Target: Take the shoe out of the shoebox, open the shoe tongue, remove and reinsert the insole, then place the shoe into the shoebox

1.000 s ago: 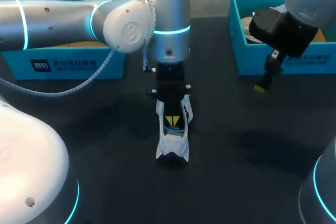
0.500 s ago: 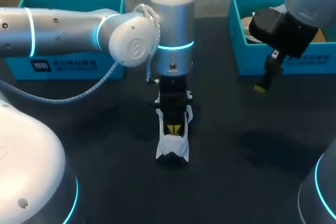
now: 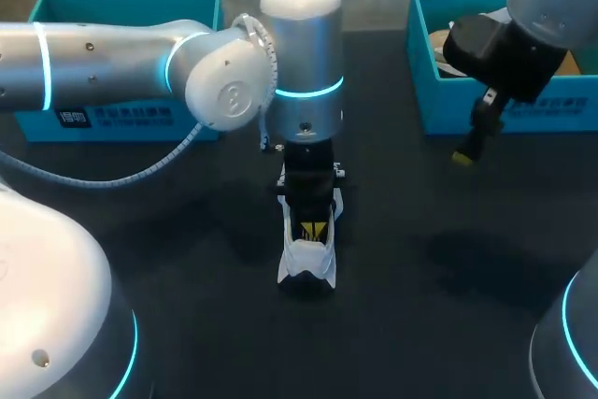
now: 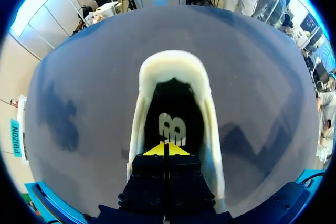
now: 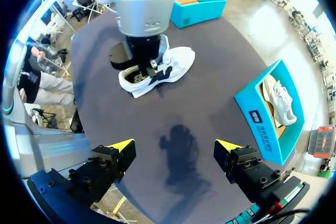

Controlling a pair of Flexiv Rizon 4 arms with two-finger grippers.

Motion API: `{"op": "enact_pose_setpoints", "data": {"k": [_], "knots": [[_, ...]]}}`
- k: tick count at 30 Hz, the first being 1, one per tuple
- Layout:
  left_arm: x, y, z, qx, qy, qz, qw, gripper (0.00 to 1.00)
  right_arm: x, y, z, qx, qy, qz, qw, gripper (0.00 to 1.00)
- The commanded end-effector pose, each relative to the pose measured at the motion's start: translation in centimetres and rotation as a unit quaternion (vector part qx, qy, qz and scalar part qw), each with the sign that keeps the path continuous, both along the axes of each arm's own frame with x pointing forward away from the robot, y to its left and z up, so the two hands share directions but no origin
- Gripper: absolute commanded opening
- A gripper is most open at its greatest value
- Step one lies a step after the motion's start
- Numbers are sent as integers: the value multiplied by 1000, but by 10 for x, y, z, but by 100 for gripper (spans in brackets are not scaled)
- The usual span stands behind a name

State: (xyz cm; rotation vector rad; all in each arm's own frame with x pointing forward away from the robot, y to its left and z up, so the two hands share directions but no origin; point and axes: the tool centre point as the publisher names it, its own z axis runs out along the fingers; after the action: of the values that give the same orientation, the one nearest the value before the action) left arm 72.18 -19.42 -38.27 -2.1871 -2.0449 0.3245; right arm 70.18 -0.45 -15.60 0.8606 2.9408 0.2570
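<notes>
Shoe [image 3: 306,263] stands on its sole a little toward 6 o'clock from the middle of the bench [image 3: 420,231] in the head view, heel at 6 o'clock, toe at 12 o'clock and hidden under the left arm [image 3: 299,72]. It looks light, with a soft white upper that would fold under a squeeze, while the sole and heel cup should be stiffer, so the heel collar or a side wall seems the safest hold. The insole [image 4: 173,114] is dark and probably thin and floppy; its heel edge would be the likely place to pinch it. The left jaws hang straight down into the shoe's mouth with their yellow fingertips [image 4: 157,149] pressed together above the insole, and nothing shows between them. Compared with a second ago, those tips sit lower in the opening, the left arm's wrist has drifted slightly toward 3 o'clock, and the shoe itself has not shifted. The right arm [image 3: 523,35] has not moved: its right jaws stand wide apart and empty at 2 o'clock, just in front of the right shoebox [image 3: 467,114], which holds a second white shoe [image 5: 278,95]. The left shoebox [image 3: 131,119] sits at 10 o'clock, well apart from the shoe.
</notes>
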Motion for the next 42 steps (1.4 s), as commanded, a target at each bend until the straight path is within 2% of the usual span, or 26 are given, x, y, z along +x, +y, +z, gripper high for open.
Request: {"op": "enact_pose_setpoints", "data": {"k": [1,10,14,20,24,37,39,42], "knots": [[-11,6,-7,-10,-25,0,1000,0,2,1,-1,-1,2,0,1000,100],[-18,-1,-33,-5,-46,-17,999,0,2,1,-1,-1,2,0,1000,100],[-19,-2,-32,-10,-77,-18,997,0,2,1,-1,-1,2,0,1000,100],[-17,3,-12,-37,-109,7,993,0,2,1,-1,-1,2,0,1000,100],[-22,2,-5,-42,-123,-4,991,0,2,1,-1,-1,2,0,1000,100],[-31,-3,-29,-3,-161,-23,987,0,2,1,-1,-1,2,0,1000,100],[-31,-2,-29,-2,-162,-21,986,0,2,1,-1,-1,2,0,1000,100],[-29,1,-18,-4,-167,-13,986,0,2,1,-1,-1,2,0,1000,100]]}}
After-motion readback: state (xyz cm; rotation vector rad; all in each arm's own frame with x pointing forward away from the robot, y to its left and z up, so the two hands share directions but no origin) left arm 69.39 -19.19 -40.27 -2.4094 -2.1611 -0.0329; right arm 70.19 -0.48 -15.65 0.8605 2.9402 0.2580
